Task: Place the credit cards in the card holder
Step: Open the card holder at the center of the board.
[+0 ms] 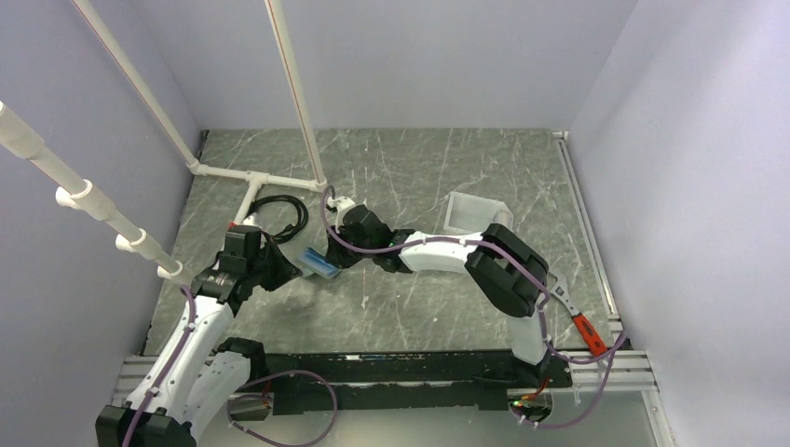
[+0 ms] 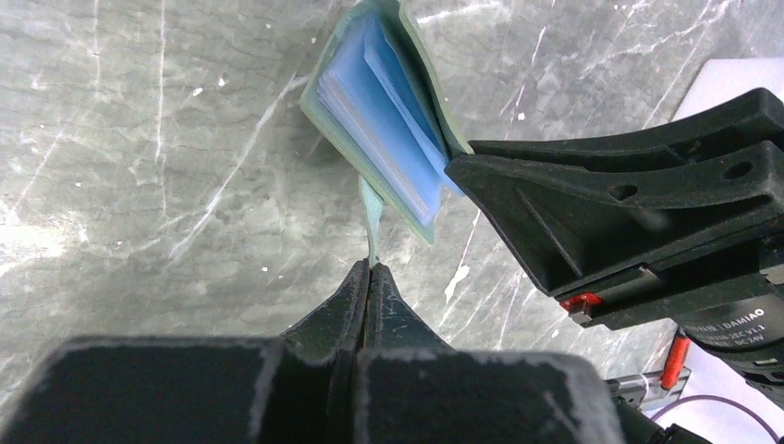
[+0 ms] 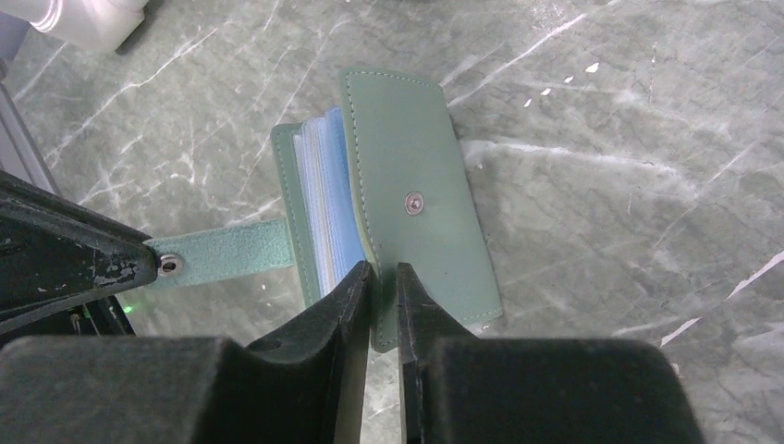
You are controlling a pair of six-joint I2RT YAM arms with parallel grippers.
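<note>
Left gripper (image 2: 370,268) clenched on the strap (image 3: 231,252) of the card holder (image 3: 407,194), held half-open between the arms; right gripper (image 3: 384,273) pinching its front cover; risk: thin cover slips from the narrow bite under opposed pull, and the blue slots fall shut; no credit cards visible.

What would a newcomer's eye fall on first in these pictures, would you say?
The sage-green card holder, left of centre in the top view, gripped by both arms. The left arm's fingers are shut on its strap, the right arm's fingers pinch its cover, and its blue card slots fan open.
</note>
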